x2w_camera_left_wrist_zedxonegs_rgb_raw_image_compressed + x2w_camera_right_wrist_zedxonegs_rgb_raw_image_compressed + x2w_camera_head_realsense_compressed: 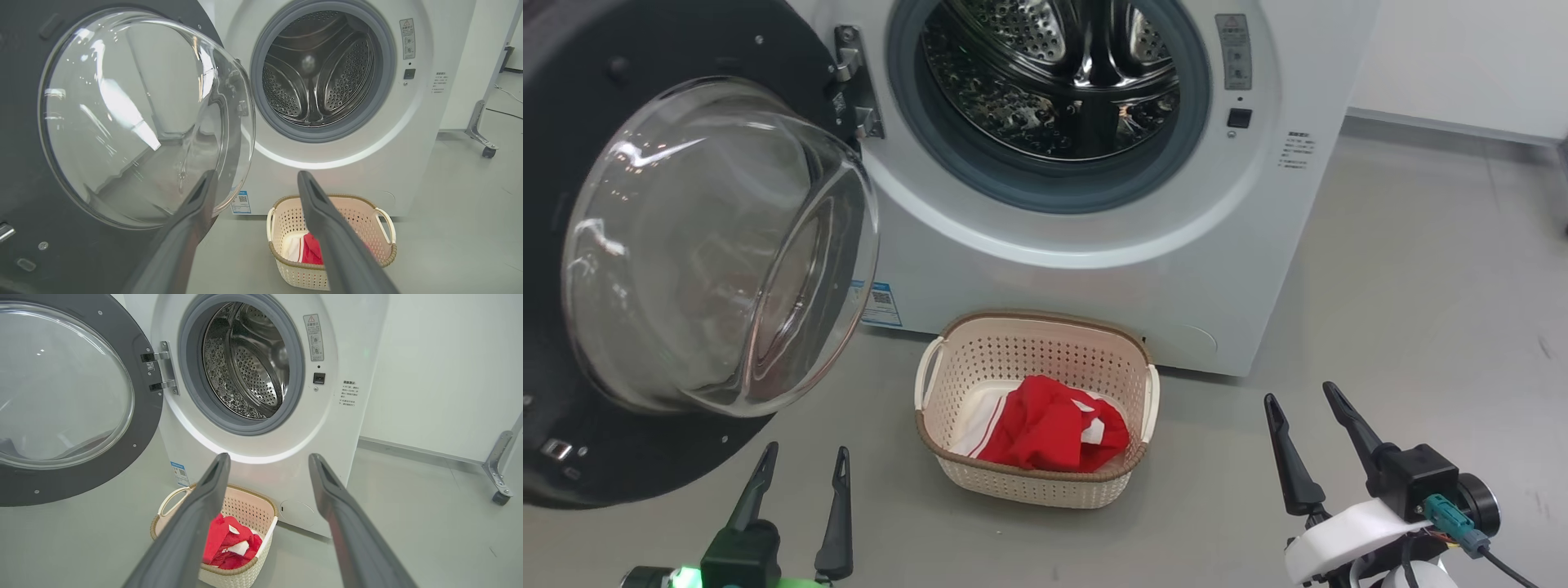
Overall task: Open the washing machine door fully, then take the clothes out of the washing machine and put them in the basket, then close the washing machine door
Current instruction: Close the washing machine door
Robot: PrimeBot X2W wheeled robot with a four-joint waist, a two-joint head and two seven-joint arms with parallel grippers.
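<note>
The white washing machine (1143,269) stands ahead with its steel drum (1054,73) bare inside. Its black door (572,106) hangs wide open at the left, the glass bowl window (719,245) bulging toward me. Red clothes (1054,429) with white trim lie in the cream basket (1037,490) on the floor before the machine. My left gripper (805,456) is open at the lower left, just below the door's edge. At the lower right my right gripper (1300,392) is open, right of the basket. Both hold nothing.
Grey floor (1421,286) spreads to the right of the machine. A white wall (441,367) runs behind, and a metal frame leg on a caster (499,486) stands at the far right. The open door (24,171) takes up the left side.
</note>
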